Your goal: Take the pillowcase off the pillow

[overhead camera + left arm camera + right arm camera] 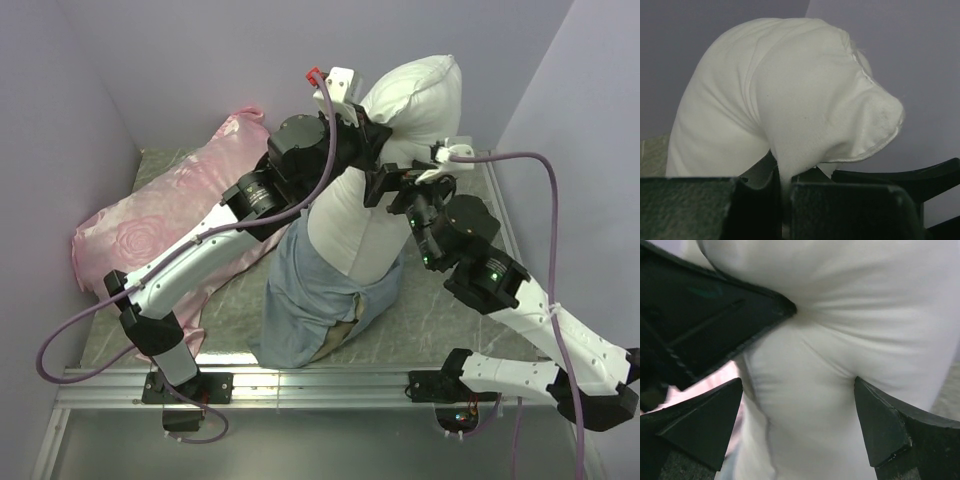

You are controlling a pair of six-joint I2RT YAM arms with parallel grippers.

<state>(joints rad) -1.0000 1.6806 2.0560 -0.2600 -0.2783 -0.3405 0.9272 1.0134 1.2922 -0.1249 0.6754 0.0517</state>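
The pillow [420, 95] is hiding its lower end inside the bunched pillowcase [300, 300] at the middle of the table [450, 320], toward 6 o'clock. Its long axis is running from 6 up to 1 o'clock, bare top pointing farthest away. The left gripper [785, 192] is clenching a fold of pillow; the right gripper [799, 385] is straddling it, released.

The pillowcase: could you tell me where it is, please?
In the top view, the pillowcase wraps the near end of the white pillow, right of the pink pillow.

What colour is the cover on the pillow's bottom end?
Blue-grey pillowcase, tan inside its mouth; top view shows it best.
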